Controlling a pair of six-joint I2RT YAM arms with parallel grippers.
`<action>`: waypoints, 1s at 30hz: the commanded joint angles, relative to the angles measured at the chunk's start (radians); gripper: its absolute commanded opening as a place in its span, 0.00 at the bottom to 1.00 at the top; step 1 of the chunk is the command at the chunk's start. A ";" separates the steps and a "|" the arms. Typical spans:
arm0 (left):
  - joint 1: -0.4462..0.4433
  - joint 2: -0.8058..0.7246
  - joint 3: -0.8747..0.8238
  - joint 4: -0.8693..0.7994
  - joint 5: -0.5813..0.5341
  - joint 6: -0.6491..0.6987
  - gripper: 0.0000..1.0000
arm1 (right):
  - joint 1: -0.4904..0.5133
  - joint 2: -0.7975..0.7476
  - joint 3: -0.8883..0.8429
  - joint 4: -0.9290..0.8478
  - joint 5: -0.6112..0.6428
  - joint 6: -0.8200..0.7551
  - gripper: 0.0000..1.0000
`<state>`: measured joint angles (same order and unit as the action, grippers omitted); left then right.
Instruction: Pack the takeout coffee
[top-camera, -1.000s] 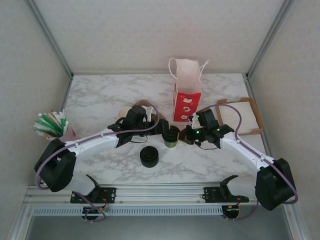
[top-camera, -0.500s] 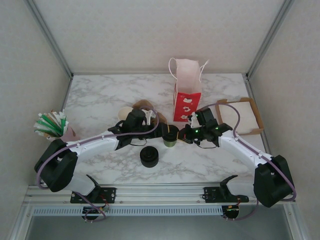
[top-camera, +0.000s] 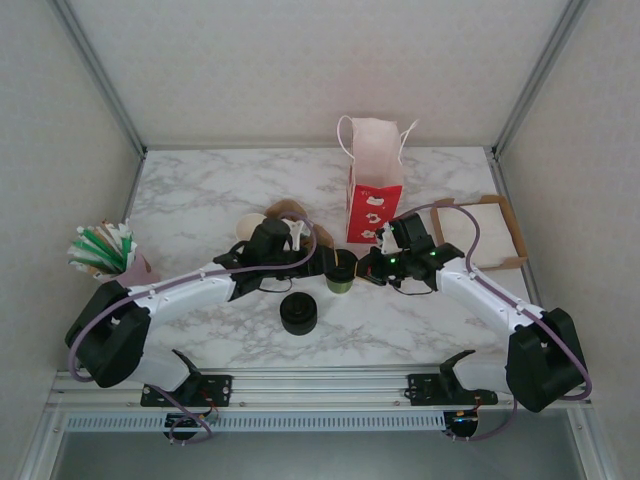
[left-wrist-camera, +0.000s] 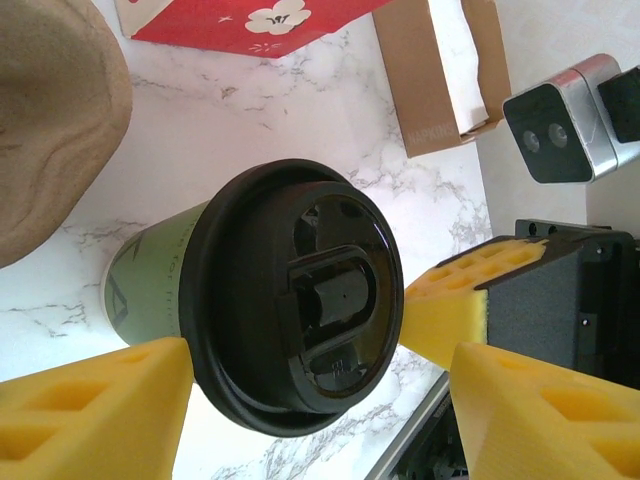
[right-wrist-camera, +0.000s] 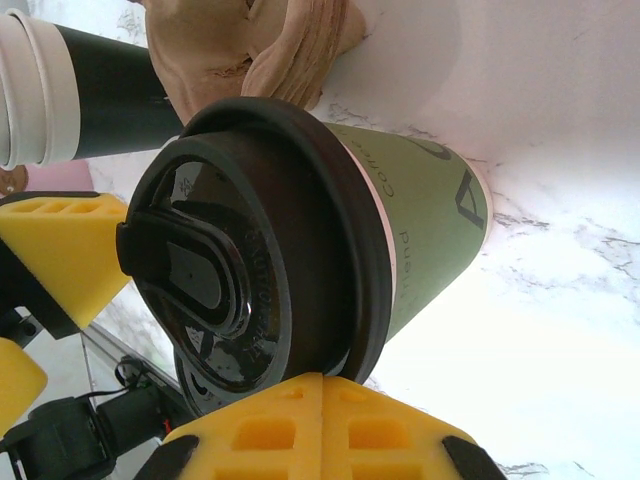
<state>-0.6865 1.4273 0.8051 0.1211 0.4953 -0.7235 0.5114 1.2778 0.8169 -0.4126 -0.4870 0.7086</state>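
Note:
The takeout coffee (top-camera: 340, 279), a small green-sided cup with a black lid, stands upright on the marble table between both grippers. In the left wrist view the cup (left-wrist-camera: 290, 310) sits between the spread yellow fingers (left-wrist-camera: 90, 410) of my left gripper (left-wrist-camera: 320, 400). The left finger is at the lid's rim and the right finger stands clear of it. My left gripper (top-camera: 327, 264) is open. My right gripper (right-wrist-camera: 322, 385) is shut, its joined fingertips pressed against the lid rim of the cup (right-wrist-camera: 430, 230) from the right. In the top view the right gripper (top-camera: 366, 268) is right of the cup.
A red and white paper bag (top-camera: 375, 190) stands open just behind the cup. A cardboard napkin box (top-camera: 480, 232) lies at the right. A black lid stack (top-camera: 298, 313) sits in front, a brown crumpled thing (top-camera: 287, 210) and stacked cups (right-wrist-camera: 60, 85) behind left, straws (top-camera: 103, 250) far left.
Both arms have edged only slightly. The cup stays in place between the two grippers.

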 joint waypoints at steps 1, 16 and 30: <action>-0.007 -0.018 0.041 -0.041 -0.021 0.034 0.68 | 0.006 0.018 0.019 -0.034 0.031 -0.021 0.00; -0.009 0.033 0.065 -0.017 0.049 0.035 0.68 | 0.005 0.017 0.021 -0.043 0.027 -0.026 0.00; -0.011 0.056 0.021 0.007 0.037 0.013 0.68 | 0.006 0.026 0.028 -0.048 0.029 -0.033 0.00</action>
<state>-0.6865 1.4689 0.8471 0.1116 0.5278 -0.7071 0.5114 1.2869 0.8261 -0.4202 -0.4873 0.6930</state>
